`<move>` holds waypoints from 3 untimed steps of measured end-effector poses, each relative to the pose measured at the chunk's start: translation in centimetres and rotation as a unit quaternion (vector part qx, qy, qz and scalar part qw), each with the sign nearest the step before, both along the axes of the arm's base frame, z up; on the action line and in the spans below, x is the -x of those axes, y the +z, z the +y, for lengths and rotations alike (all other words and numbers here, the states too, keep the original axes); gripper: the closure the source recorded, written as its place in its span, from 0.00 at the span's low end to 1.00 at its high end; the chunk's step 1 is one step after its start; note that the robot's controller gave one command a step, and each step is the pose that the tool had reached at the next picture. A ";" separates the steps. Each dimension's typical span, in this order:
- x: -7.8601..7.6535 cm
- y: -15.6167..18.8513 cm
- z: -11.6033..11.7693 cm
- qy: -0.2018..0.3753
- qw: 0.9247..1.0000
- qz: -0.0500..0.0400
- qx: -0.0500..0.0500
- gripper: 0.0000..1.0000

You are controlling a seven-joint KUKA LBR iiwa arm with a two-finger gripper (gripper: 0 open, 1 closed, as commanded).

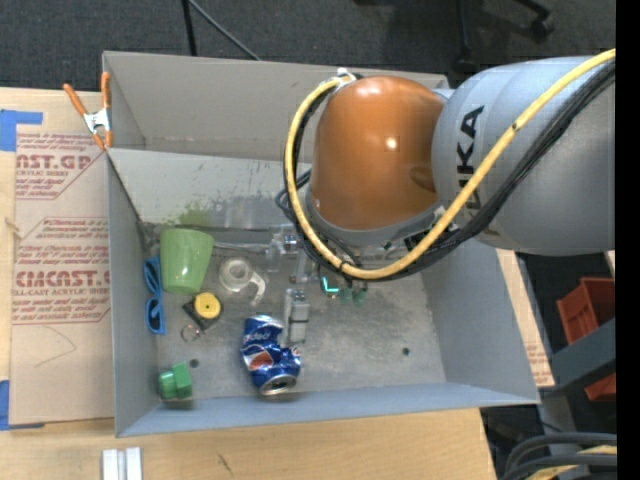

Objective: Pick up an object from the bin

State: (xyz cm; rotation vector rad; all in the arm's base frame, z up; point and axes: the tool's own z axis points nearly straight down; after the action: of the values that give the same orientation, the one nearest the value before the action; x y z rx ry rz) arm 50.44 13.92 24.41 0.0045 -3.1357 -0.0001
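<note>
Just beside pincer (297, 320): crushed blue can (268, 356), nr front.

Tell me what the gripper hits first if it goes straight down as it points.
Probably the crushed blue soda can near the bin's front wall; the gripper hangs just above its upper end. Depth is unclear, so it might instead touch bare bin floor beside the can.
</note>
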 end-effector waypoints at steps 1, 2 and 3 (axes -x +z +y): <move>1.5 -17.0 -2.8 -0.223 0.975 0.000 -0.005 0.00; 2.3 -14.4 -3.7 -0.408 0.913 -0.003 0.001 0.00; 2.5 -14.5 -3.4 -0.450 0.893 -0.002 0.001 0.00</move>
State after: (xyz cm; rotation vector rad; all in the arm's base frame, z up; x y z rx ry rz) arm 47.93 10.48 9.96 -1.4098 -2.8063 -0.0006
